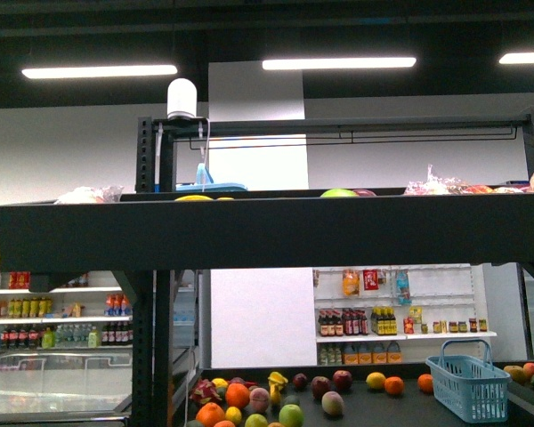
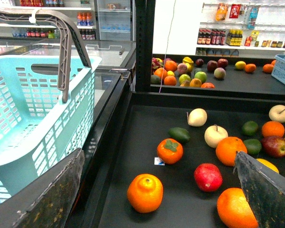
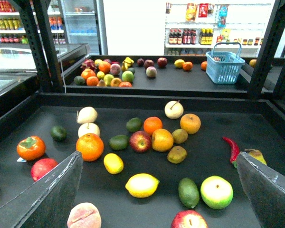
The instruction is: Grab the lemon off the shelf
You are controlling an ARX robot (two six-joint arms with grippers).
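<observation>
The lemon [image 3: 142,185] is yellow with pointed ends and lies on the black shelf tray [image 3: 213,137] among other fruit, between my right gripper's [image 3: 156,190] wide-open fingers [image 3: 52,194]. A smaller yellow fruit [image 3: 113,163] lies just beside it. My left gripper [image 2: 156,194] is open and empty above the same tray's left end [image 2: 142,123], over an orange [image 2: 145,192] and a red pomegranate [image 2: 208,177]. In the front view the black tier at eye level is a higher shelf, with the lemon's tray out of view below; neither arm is visible there.
A turquoise basket [image 2: 33,109] with a grey handle stands left of the shelf. Near the lemon lie an avocado [image 3: 188,192], a green apple [image 3: 216,192], a peach [image 3: 84,216] and a red chilli [image 3: 232,148]. A blue basket [image 3: 224,66] sits on a farther fruit table.
</observation>
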